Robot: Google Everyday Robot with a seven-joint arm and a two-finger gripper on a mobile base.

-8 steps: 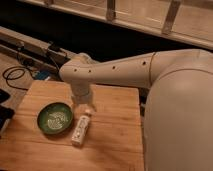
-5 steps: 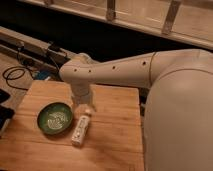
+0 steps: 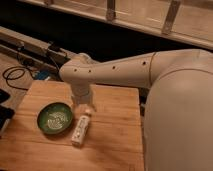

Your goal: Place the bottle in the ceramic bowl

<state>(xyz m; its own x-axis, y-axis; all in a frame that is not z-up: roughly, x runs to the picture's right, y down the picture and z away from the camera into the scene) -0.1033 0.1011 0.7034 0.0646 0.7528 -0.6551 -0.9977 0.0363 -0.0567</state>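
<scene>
- My hand point(image 3: 83, 104) hangs well above the light butcher-block wooden table point(image 3: 116, 131), about halfway between its far and near edges and somewhat left of its middle.
- My hand is released and holds nothing.
- My thick white arm point(image 3: 117, 70) reaches in from the right over the table's far edge, bends at a rounded joint and drops straight down to the hand.
- The small slim white plastic bottle point(image 3: 80, 129) lies flat on the table, outside the bowl.
- Its white cap points toward the far edge and sits right under my hand. Its base points toward the near edge and slightly left.
- I cannot tell whether my hand touches the cap or stops above it.
- The round shallow dark-green ceramic bowl point(image 3: 44, 121), with a pale speckled patch in its centre, stands upright near the table's left edge.
- The bottle lies just beside the bowl on its right. I cannot tell whether the two touch.
- Black cables point(image 3: 12, 75) lie coiled on the floor past the table's far left corner.
- A long dark rail point(image 3: 27, 46) runs behind the table.
</scene>
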